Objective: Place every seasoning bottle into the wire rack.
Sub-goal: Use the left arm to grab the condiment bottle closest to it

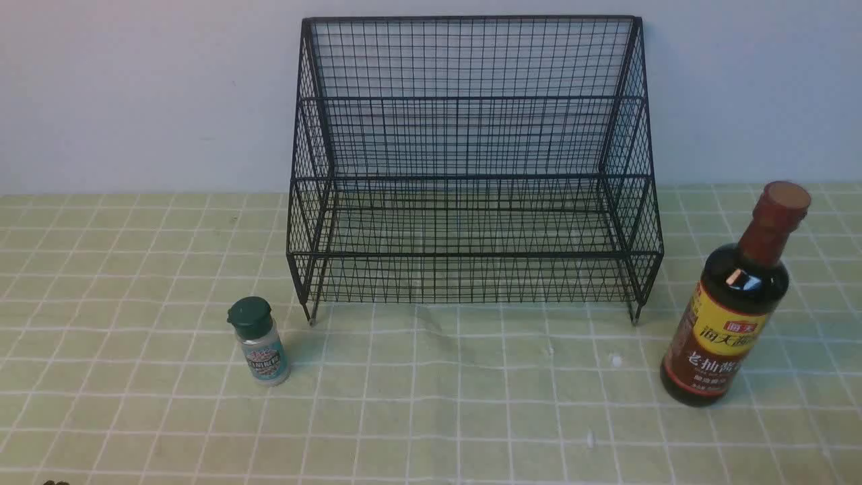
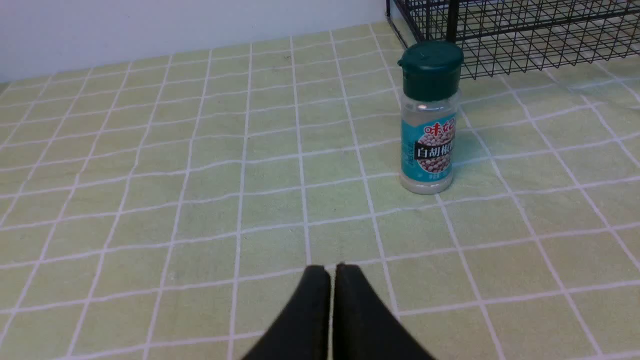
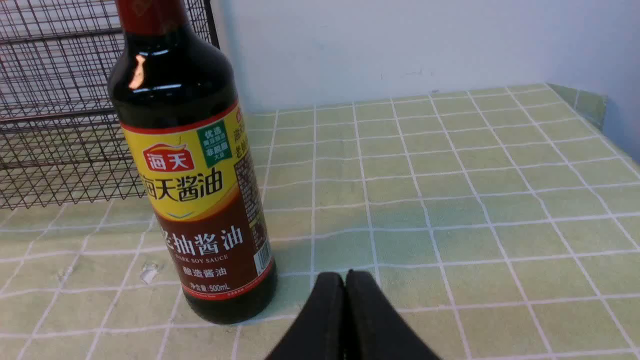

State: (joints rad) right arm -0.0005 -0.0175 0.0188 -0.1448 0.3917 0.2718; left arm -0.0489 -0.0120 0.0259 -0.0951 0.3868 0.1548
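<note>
The black wire rack [image 1: 471,168] stands at the back centre of the table with nothing in its two tiers. A small clear shaker [image 1: 259,341] with a dark green cap and teal label stands upright in front of the rack's left corner. The tall dark soy-sauce bottle [image 1: 734,303] with a brown-red cap stands upright to the rack's right. In the left wrist view my left gripper [image 2: 332,267] is shut and empty, well short of the shaker [image 2: 429,120]. In the right wrist view my right gripper [image 3: 345,275] is shut and empty, close beside the soy-sauce bottle [image 3: 195,170]. Neither gripper shows in the front view.
A light green checked cloth [image 1: 431,404] covers the table, with a pale wall right behind the rack. The rack's corner [image 2: 500,35] shows behind the shaker, and its mesh side [image 3: 55,110] behind the soy-sauce bottle. The table's far right edge [image 3: 590,107] shows in the right wrist view.
</note>
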